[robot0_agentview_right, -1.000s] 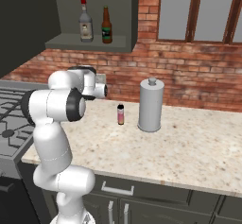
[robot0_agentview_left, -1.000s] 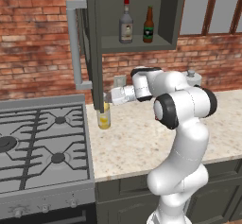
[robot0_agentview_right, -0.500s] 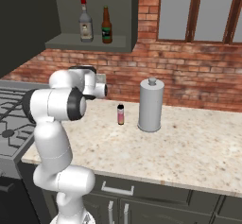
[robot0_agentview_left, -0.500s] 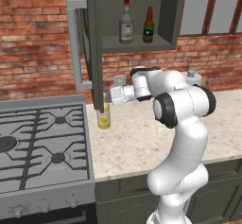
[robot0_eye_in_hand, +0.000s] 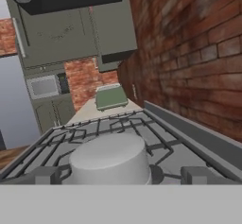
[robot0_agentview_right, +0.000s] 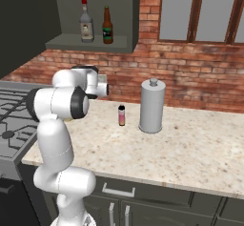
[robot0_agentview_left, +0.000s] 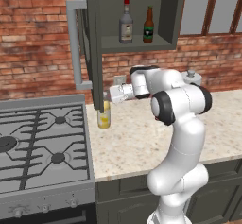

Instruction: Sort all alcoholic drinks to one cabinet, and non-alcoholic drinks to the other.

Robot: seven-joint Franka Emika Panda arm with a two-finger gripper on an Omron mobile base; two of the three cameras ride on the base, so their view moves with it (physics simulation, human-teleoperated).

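Observation:
The grey red-capped bottle (robot0_agentview_left: 125, 22) (robot0_agentview_right: 86, 22) and the brown beer bottle (robot0_agentview_left: 148, 25) (robot0_agentview_right: 107, 26), the alcoholic drinks, stand on the shelf of the open wall cabinet (robot0_agentview_left: 137, 43). Its door (robot0_agentview_left: 90, 38) swings left with a pale bar handle (robot0_agentview_left: 73, 43). The tall yellow bottle (robot0_agentview_left: 104, 116) stands on the counter under the door edge. My gripper (robot0_agentview_left: 109, 96) (robot0_eye_in_hand: 120, 175) is open, and the bottle's white cap (robot0_eye_in_hand: 109, 158) sits between its fingertips (robot0_eye_in_hand: 47, 175) with gaps on both sides. The small pink bottle (robot0_agentview_right: 121, 115) stands further right. The other cabinet is beyond the stove.
A gas stove (robot0_agentview_left: 42, 142) (robot0_eye_in_hand: 118, 124) lies just left of the yellow bottle. A tall grey canister (robot0_agentview_right: 152, 106) stands beside the pink bottle. The brick wall (robot0_agentview_left: 42, 53) runs behind the counter. A green toaster (robot0_eye_in_hand: 111, 98) sits beyond the stove.

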